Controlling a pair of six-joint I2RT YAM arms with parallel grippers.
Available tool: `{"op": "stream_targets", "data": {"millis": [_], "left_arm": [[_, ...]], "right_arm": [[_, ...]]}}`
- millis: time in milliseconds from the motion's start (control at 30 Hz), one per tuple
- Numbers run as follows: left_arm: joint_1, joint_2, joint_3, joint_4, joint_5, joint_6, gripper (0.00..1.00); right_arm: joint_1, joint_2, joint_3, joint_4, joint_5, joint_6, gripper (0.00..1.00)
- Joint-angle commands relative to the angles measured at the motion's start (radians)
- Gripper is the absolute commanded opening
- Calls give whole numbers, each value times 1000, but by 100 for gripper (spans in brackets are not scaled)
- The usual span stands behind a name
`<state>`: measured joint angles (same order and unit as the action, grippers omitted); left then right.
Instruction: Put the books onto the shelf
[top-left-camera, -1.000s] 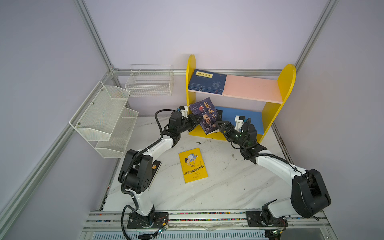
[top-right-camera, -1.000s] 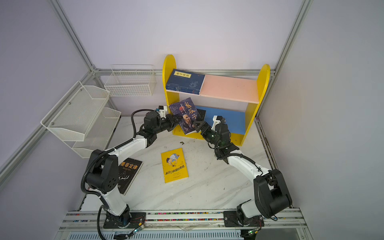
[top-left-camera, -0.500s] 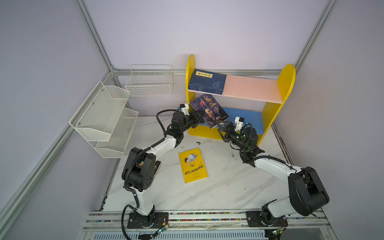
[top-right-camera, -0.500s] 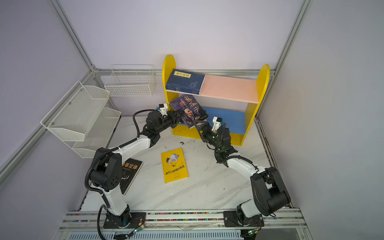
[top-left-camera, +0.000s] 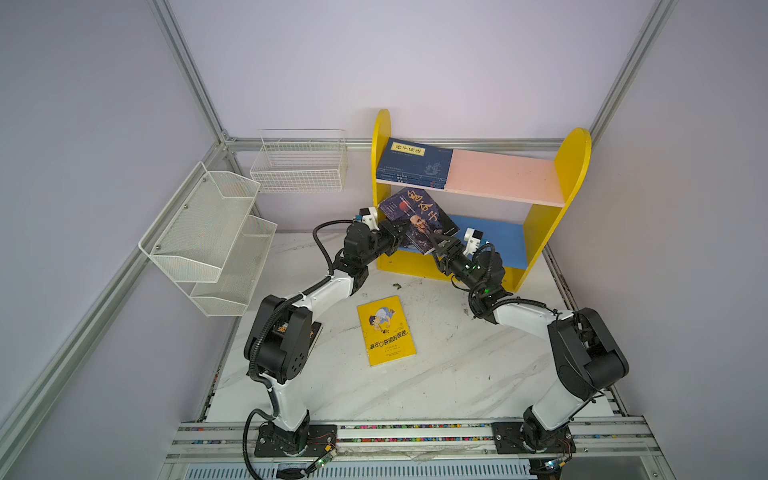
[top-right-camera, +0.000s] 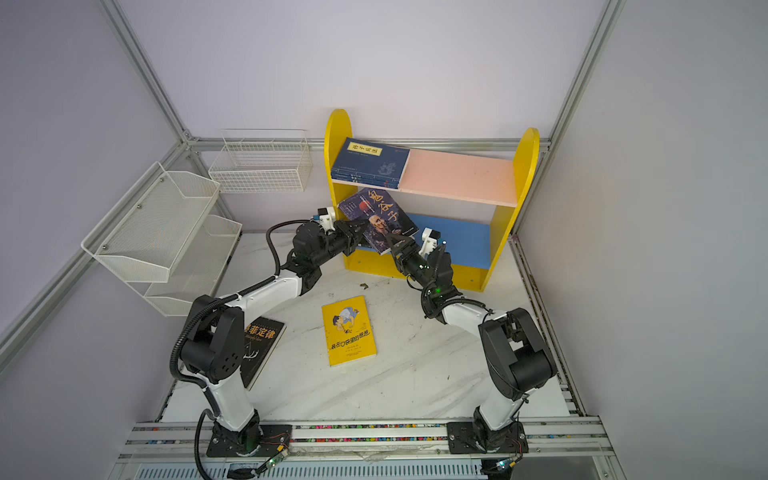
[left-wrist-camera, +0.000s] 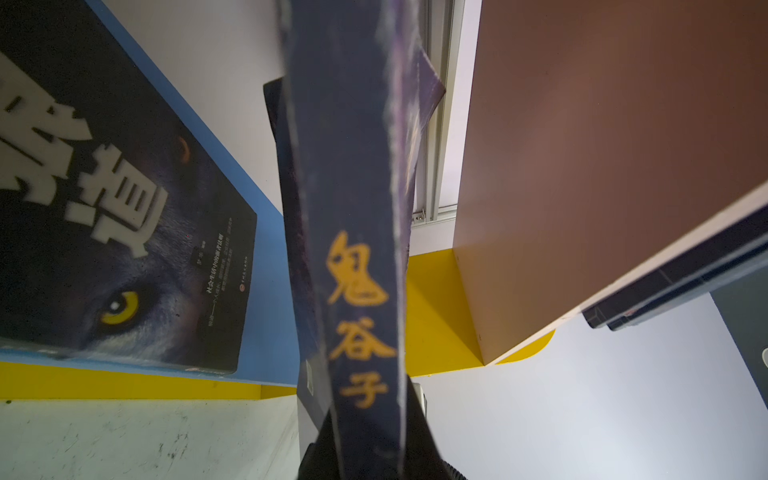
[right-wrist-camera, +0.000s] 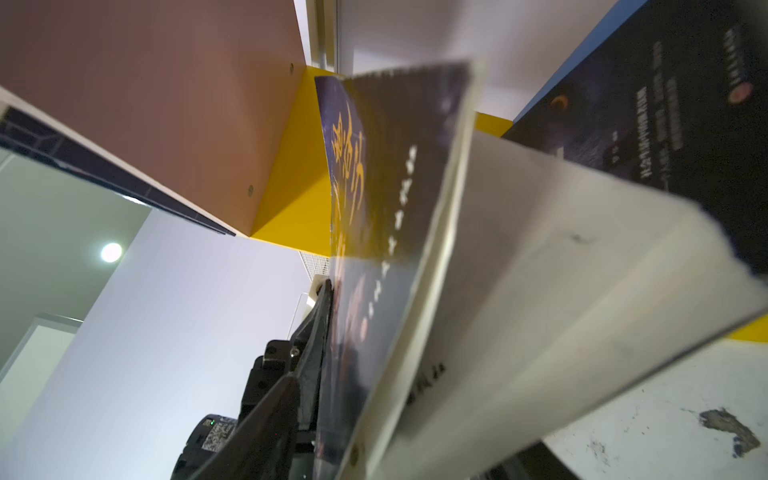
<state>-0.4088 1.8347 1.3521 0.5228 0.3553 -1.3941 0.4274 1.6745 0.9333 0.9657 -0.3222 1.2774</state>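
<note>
Dark book (top-left-camera: 415, 216) going onto the shelf (top-left-camera: 575, 166), lower tier.
My left gripper (top-left-camera: 400, 233) clamps its spine; right gripper (top-left-camera: 439, 244) at its corner, grip unclear. Next: level it, slide inward.

- Marble table (top-left-camera: 449, 374), white with grey veins.
- White mesh rack (top-left-camera: 208, 237) with two tiers, on the wall left of the table.
- White wire basket (top-left-camera: 299, 168), on the wall behind the table's back left corner.
- Small dark scrap (top-left-camera: 397, 285), lying on the table near its back.
</note>
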Motion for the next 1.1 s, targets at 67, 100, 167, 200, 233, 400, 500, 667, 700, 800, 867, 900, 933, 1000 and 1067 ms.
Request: {"op": "stream_targets", "data": {"millis": [67, 100, 167, 200, 233, 400, 500, 667, 700, 800, 867, 900, 933, 1000, 1067], "left_arm": [[8, -87, 56, 77, -68, 20, 8], [8, -91, 52, 75, -69, 22, 10], [8, -99, 41, 74, -72, 24, 11], [9, -104, 39, 68, -74, 30, 13], [8, -107, 40, 55, -76, 38, 15], [10, -126, 32, -19, -74, 70, 45], [22, -148, 5, -68, -85, 87, 63], [55, -194, -66, -130, -100, 116, 77], [63, -201, -84, -142, -101, 125, 79], [85, -200, -93, -191, -72, 145, 83], [94, -187, -84, -225, -44, 154, 83], [96, -180, -76, -242, -25, 162, 83], [96, -172, -70, -254, -5, 169, 83], [96, -150, -49, -264, 37, 176, 82], [94, -132, -45, -265, 58, 175, 81]], "right_arm": [[4, 0, 57, 63, 39, 20, 47], [4, 0, 64, 52, 43, 15, 44], [4, 1, 73, 39, 51, 11, 39], [4, 4, 76, 39, 56, 13, 38], [4, 7, 82, 36, 53, 13, 36], [-30, 27, 144, -73, -5, -15, 27], [-84, 30, 169, -106, -78, -33, 25], [-175, 57, 239, -195, -292, -66, 24], [-191, 56, 240, -195, -328, -66, 24], [-238, 58, 253, -203, -432, -59, 24], [-260, 55, 257, -206, -464, -49, 24], [-268, 54, 256, -204, -467, -43, 24], [-272, 55, 260, -201, -472, -35, 24], [-273, 63, 264, -187, -472, -16, 24], [-273, 70, 262, -144, -472, 21, 23]]}}
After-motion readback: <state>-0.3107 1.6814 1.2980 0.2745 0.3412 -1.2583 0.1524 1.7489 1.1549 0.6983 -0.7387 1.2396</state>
